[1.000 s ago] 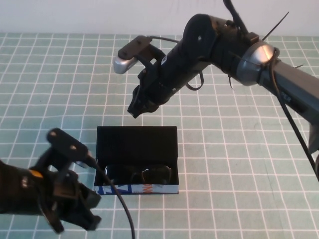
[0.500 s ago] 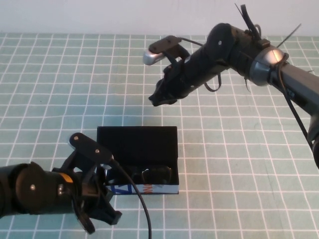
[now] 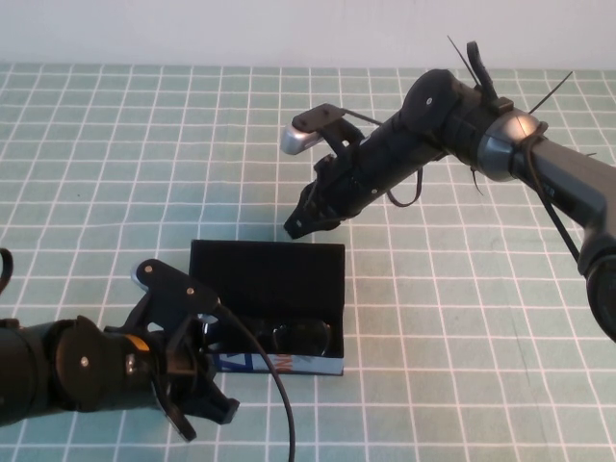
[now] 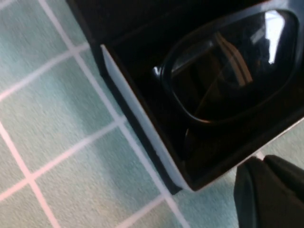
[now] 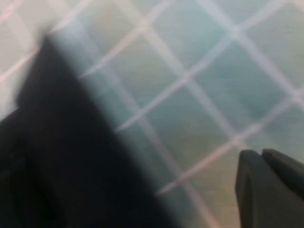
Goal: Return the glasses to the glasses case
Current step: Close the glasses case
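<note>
Starting at the jaws: the right gripper (image 3: 300, 223) hangs just behind the rear edge of the glasses case (image 3: 268, 272), and its fingers look drawn together with nothing between them; the left gripper (image 3: 207, 416) sits low at the case's front-left corner, its fingers shut together and empty. We see the glasses (image 3: 279, 337) already lying inside the case, against its light blue front wall, with the lid standing raised behind. In the left wrist view one greyish lens (image 4: 228, 71) fills the near end of the black-lined compartment, its thick black frame close to the case wall (image 4: 142, 128). We judge the remaining step to be closing the lid. The risk is that the right gripper, catching the lid edge, drags the light case across the green grid mat (image 3: 115, 173) instead of hinging it, or that the left gripper nudges the corner and tips the case. A frame riding high could also block the lid.
</note>
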Controlling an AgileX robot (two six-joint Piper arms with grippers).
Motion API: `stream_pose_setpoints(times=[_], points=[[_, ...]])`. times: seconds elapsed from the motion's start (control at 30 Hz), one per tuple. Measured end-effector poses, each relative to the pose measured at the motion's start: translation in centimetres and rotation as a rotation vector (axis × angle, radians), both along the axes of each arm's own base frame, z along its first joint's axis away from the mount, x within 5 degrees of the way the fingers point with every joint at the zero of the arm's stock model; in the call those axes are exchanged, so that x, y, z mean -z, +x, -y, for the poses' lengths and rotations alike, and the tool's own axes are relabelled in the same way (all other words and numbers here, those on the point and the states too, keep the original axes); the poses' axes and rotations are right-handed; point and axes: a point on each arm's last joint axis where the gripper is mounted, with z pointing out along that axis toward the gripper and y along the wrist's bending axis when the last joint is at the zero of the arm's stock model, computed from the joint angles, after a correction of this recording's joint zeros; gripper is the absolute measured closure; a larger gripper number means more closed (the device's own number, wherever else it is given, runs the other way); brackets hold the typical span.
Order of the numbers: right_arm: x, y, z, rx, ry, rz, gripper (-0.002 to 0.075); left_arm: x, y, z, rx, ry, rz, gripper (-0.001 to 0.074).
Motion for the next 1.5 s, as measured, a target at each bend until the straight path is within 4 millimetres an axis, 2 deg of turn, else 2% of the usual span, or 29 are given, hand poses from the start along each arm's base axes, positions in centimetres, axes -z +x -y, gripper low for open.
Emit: stream_pose_setpoints(times=[0.37,0.73,1.0,1.13,1.27,1.4,1.5], points=[[-0.3,-1.6,-0.3,-0.207,0.044,-0.043,0.0737,-0.2,0.4,0.0,-0.018,-0.005,0.047,0.0736],[-0.7,-2.0,-0.7,-0.221,0.094,-0.075,0.0737,-0.2,0.4,0.0,-0.02,-0.006,0.048,0.0736],[-2.5,-3.6,-2.6,-0.247,0.119,-0.071,0.0737,-0.2,0.4,0.0,-0.021,-0.007,0.051,0.0736],[-2.8,-4.4,-3.7,-0.246,0.12,-0.095,0.0737,-0.3,0.5,0.0,-0.023,-0.007,0.055,0.0736],[-2.1,-5.9,-4.9,-0.274,0.083,-0.126,0.0737,-0.3,0.5,0.0,-0.024,-0.008,0.054,0.0736],[-0.4,-7.4,-5.9,-0.319,0.013,-0.156,0.0737,-0.3,0.5,0.0,-0.024,-0.008,0.054,0.0736],[0.4,-7.6,-6.0,-0.324,-0.001,-0.175,0.0738,-0.2,0.4,0.0,-0.014,-0.003,0.054,0.0736]])
